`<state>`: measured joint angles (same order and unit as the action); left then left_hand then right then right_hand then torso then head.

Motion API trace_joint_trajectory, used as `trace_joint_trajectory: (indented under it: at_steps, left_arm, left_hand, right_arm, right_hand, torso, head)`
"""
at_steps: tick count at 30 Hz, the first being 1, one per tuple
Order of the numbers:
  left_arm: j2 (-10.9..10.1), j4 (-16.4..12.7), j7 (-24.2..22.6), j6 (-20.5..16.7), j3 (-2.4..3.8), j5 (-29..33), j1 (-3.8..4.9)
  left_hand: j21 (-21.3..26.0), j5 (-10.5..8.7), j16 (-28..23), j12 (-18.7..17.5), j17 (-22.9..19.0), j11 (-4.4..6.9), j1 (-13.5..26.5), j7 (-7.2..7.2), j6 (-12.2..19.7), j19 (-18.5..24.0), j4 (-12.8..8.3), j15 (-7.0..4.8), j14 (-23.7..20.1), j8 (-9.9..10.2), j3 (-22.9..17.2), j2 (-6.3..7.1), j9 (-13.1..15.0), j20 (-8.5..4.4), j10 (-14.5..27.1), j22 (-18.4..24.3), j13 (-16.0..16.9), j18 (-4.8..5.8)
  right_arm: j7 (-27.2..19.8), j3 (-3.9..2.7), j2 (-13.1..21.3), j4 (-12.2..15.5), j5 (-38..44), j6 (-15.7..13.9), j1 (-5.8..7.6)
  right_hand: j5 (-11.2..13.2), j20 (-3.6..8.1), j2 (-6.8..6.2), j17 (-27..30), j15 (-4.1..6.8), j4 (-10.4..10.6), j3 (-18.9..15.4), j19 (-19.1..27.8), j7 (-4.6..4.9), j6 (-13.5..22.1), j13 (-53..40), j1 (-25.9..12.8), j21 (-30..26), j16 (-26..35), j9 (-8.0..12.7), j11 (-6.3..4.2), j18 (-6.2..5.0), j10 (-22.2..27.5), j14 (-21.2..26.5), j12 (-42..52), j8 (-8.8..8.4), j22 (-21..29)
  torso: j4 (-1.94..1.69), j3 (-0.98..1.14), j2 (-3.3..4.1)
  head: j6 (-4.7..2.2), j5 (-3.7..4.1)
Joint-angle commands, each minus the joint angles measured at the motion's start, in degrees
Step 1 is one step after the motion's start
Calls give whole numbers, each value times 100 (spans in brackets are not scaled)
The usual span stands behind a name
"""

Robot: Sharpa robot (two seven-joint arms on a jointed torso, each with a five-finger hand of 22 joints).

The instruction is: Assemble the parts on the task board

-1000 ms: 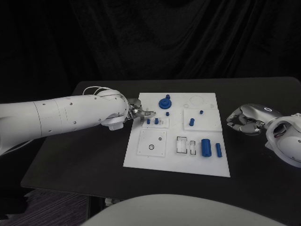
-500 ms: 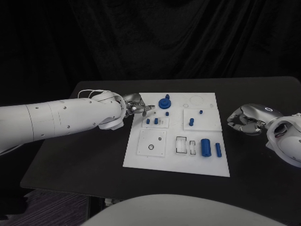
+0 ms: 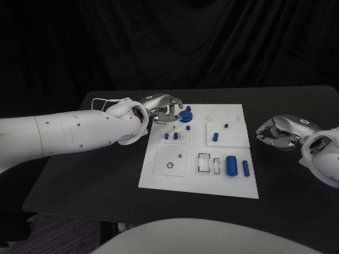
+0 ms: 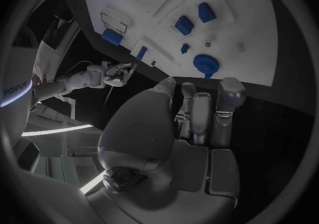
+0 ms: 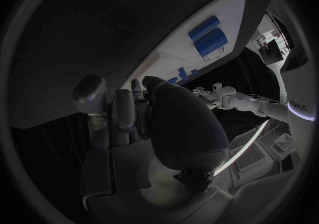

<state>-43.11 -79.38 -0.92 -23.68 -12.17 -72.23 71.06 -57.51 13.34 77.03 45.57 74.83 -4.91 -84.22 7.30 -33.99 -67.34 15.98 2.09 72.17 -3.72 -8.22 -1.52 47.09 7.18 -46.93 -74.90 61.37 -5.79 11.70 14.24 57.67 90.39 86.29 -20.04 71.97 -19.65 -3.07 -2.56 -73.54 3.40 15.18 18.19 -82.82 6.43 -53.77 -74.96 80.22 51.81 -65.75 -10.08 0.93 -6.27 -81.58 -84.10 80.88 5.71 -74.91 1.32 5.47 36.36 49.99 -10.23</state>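
The white task board (image 3: 177, 174) lies mid-table. A round blue part with a knob (image 3: 186, 115) stands near its far edge, and my left hand (image 3: 166, 108) hovers just beside it, fingers loosely spread and holding nothing. In the left wrist view the fingers (image 4: 199, 107) reach toward the same round part (image 4: 207, 65). Two short blue pegs (image 3: 171, 136) stand in a block nearer me. Right of the board, my right hand (image 3: 278, 132) hovers over the table with its fingers curled in on nothing.
A thick blue cylinder (image 3: 231, 165) and a slim one (image 3: 246, 168) lie at the board's near right. A blue peg (image 3: 215, 137) and a smaller one (image 3: 226, 126) stand mid-right. Bare black table (image 3: 93, 174) surrounds the board.
My left hand has moved from the two short pegs toward the board's far edge, ending beside the round blue part. The right hand has stayed put.
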Motion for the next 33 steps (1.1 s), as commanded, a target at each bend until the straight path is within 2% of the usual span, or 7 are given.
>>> trace_joint_trajectory:
  at_steps: [1, 4, 6, 10, 12, 22, 33]
  left_arm:
    - [135, 148, -763, 734, 4, -293, 14]
    - [329, 387, -1043, 1001, 4, -447, 10]
    - [455, 543, -1175, 1008, 4, -723, 3]
    - [698, 855, -1472, 827, 4, -1245, -11]
    - [840, 1032, -1580, 633, 4, -1538, -20]
    - [1159, 1377, -1460, 555, 5, -1854, -36]
    - [1269, 1514, -1094, 964, 5, -1890, -56]
  left_hand:
    - [507, -229, -464, -1681, -191, -436, -168, -88, 230, 616, -35, 380, -795, 13, -245, 201, -362, 190, 1030, -480, -1049, -5]
    - [230, -326, -302, -2273, -344, -438, -390, -313, 335, 602, -298, 336, -788, 5, -424, 310, -812, 251, 1491, -515, -1866, -45]
    - [-184, -654, -130, -2329, -391, -297, -327, -524, 176, 239, -477, 172, -428, -26, -334, 376, -1064, 234, 1781, -599, -2252, -96]
    - [-60, -600, -261, -2267, -711, 22, -75, -1072, -217, 164, -467, -95, -397, -79, 4, 531, -1284, 110, 2068, -552, -2674, -125]
    - [-172, -439, -146, -2111, -633, 128, -199, -1090, -404, -9, -577, -127, -187, -89, -3, 528, -1388, 56, 2012, -600, -2794, -91]
    - [-948, 368, 308, -1580, -258, 48, -293, -1028, -864, -719, -806, -68, 400, -58, -208, 490, -1724, -12, 1810, -841, -3028, 72]
    - [-1154, 375, 425, -1405, -234, -20, -176, -790, -1271, -864, -823, -27, 542, -100, -350, 562, -1847, 9, 1644, -884, -3131, 105]
  right_arm:
    - [-112, -4, 16, 23, 10, -228, -11]
    - [-137, -4, 33, 31, 10, -268, -11]
    - [-154, -4, 40, 39, 10, -296, -11]
    - [-191, -4, 71, 70, 10, -342, -11]
    - [-200, -4, 97, 100, 10, -356, -11]
    - [-164, -5, 110, 141, 10, -302, -10]
    - [-114, -5, 93, 146, 10, -194, -9]
  right_hand:
    - [-25, 6, -10, -75, -39, 16, -4, -36, 0, -41, -366, 5, 140, -113, -8, 12, 34, -31, -218, 44, 30, -700]
    - [-25, 7, -14, -74, -37, 16, -8, -47, -1, -47, -350, 2, 169, -115, -10, 11, 38, -23, -225, 34, 32, -708]
    - [-25, 7, -14, -74, -37, 16, -8, -47, -1, -47, -350, 2, 169, -115, -10, 11, 38, -23, -225, 34, 32, -708]
    - [-40, 13, -24, -193, -31, 7, -13, -114, -9, -75, -348, 7, 419, -302, -16, 9, 76, -32, -278, 36, 43, -769]
    - [-41, 17, -29, -122, -26, 7, -17, -149, -13, -88, -339, 3, 550, -205, -18, 4, 95, -31, -277, 31, 47, -802]
    - [-44, 23, -35, -124, -21, 14, -24, -175, -15, -91, -317, -7, 627, -221, -19, 1, 106, -23, -292, 15, 45, -822]
    - [-46, 26, -39, -81, -19, 20, -26, -171, -10, -62, -271, -13, 574, -164, -12, -3, 97, 5, -287, -20, 26, -811]
  torso:
    - [8, 7, -4]
    - [-8, -2, 2]
    - [-6, 0, 5]
    - [34, 13, 6]
    - [25, 6, 7]
    - [33, -22, 44]
    - [69, -42, 98]
  head:
    - [1, 12]
    - [1, 65]
    - [1, 83]
    - [1, 55]
    - [1, 63]
    - [1, 84]
    - [1, 58]
